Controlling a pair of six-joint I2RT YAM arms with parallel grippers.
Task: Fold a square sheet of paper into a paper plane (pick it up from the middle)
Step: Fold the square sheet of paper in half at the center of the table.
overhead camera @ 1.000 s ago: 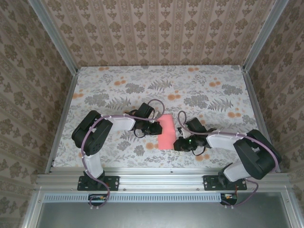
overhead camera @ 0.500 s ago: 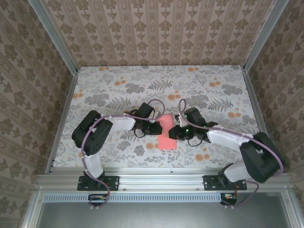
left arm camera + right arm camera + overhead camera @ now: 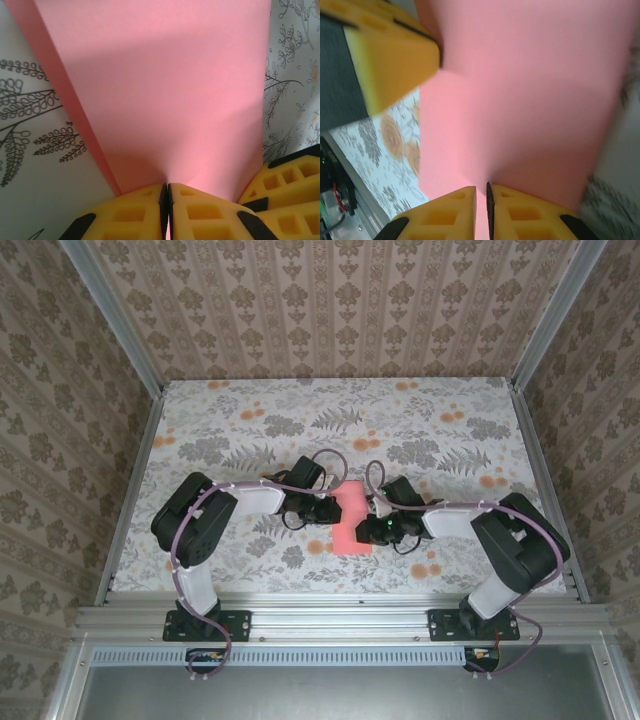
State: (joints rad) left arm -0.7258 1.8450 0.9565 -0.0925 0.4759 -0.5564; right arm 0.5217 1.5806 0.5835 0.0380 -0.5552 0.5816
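So the left gripper (image 3: 167, 197) is clamped tight on the left edge of the folded salmon-pink paper sheet (image 3: 350, 525), and the right gripper (image 3: 481, 197) is moving along its right edge. Sheet's about mid-width on the table (image 3: 250, 410), slightly toward the near edge.

Item count, folding station.
One pink paper sheet (image 3: 351, 522); two grippers, the left gripper (image 3: 167, 192) and the right gripper (image 3: 481, 192); one floral-print table (image 3: 250, 420).
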